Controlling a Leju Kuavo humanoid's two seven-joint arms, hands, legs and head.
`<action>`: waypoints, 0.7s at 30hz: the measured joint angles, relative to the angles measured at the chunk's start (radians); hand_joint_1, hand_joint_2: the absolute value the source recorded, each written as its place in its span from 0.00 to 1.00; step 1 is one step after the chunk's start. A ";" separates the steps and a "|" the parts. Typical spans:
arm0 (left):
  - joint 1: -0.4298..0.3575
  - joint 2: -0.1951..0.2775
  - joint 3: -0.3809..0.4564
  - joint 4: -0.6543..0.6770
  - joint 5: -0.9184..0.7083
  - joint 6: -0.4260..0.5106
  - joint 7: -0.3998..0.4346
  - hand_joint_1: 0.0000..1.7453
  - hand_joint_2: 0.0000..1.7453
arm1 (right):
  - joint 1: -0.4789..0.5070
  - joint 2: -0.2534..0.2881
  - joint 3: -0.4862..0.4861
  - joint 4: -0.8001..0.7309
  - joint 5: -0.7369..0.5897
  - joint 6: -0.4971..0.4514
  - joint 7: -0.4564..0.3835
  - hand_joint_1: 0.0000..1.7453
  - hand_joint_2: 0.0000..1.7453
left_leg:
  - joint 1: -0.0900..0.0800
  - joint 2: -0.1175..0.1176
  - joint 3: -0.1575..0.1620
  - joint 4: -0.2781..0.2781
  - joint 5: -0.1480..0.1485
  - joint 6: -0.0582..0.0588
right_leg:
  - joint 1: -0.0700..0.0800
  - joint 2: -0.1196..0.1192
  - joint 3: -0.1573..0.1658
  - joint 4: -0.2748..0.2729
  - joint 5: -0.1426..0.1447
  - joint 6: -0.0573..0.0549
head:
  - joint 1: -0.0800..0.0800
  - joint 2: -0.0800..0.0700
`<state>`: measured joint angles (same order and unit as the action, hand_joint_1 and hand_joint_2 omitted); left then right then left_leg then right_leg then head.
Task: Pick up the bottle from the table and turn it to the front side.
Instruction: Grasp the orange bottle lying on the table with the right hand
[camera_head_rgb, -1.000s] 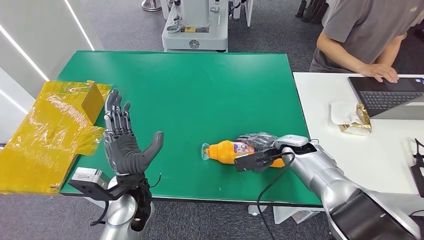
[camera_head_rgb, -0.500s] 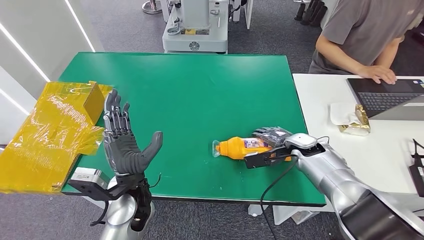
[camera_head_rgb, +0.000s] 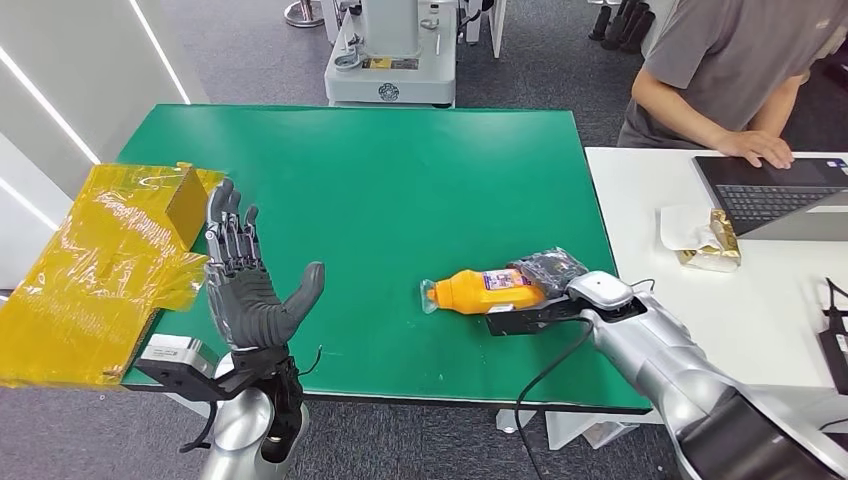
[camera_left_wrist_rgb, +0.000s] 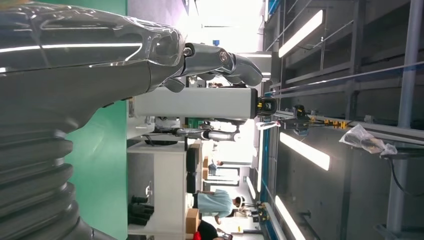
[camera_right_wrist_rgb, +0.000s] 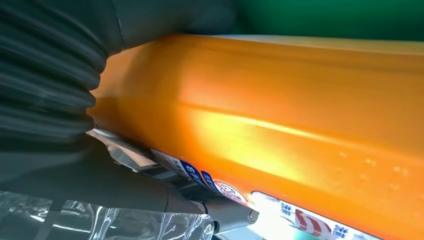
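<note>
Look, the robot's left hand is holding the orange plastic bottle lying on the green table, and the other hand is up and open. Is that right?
Not quite. It is the right hand that grips the orange plastic bottle on its side over the green table, as the head view shows. The left hand is the one raised with its fingers spread, holding nothing. The rest is right, except that whether the bottle actually lies on the table cannot be told.

The right robot hand (camera_head_rgb: 545, 275) wraps the base end of the orange plastic bottle with a printed label (camera_head_rgb: 487, 292), so that end is hidden under its dark fingers (camera_head_rgb: 548, 266). In the right wrist view the bottle runs off the picture's edges and its label print is too blurred to read. Whether the bottle touches the green table (camera_head_rgb: 380, 180) cannot be told.
</note>
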<state>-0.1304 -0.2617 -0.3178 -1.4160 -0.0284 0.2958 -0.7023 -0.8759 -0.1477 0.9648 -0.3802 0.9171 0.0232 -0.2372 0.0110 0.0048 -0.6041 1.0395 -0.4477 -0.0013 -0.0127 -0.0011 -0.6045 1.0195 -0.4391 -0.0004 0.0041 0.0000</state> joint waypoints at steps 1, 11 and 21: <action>0.000 0.000 0.000 0.000 0.000 -0.002 0.000 0.00 1.00 | 0.004 0.002 0.000 0.000 -0.004 -0.016 0.002 1.00 1.00 | 0.000 0.000 0.000 0.000 0.000 0.000 | 0.000 0.000 0.000 0.000 0.000 0.000 | 0.000 0.000; 0.000 0.000 0.000 0.000 -0.003 -0.007 0.000 0.00 1.00 | 0.018 0.010 -0.001 -0.001 -0.012 -0.056 0.002 1.00 1.00 | 0.000 0.000 0.000 0.000 0.000 0.000 | 0.000 0.000 0.000 0.000 0.000 0.000 | 0.000 0.000; 0.001 0.000 0.000 -0.005 -0.009 0.004 0.000 0.00 1.00 | 0.076 0.054 -0.062 -0.016 -0.082 -0.273 -0.015 1.00 1.00 | 0.000 0.000 -0.004 0.000 0.000 0.000 | 0.000 0.000 -0.004 0.000 0.000 0.000 | 0.000 0.000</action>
<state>-0.1298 -0.2617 -0.3178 -1.4211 -0.0377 0.3002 -0.7023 -0.8003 -0.0934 0.9031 -0.3967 0.8348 -0.2498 -0.2519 0.0110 0.0045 -0.6078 1.0394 -0.4475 -0.0014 -0.0128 -0.0013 -0.6084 1.0199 -0.4392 -0.0004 0.0039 0.0000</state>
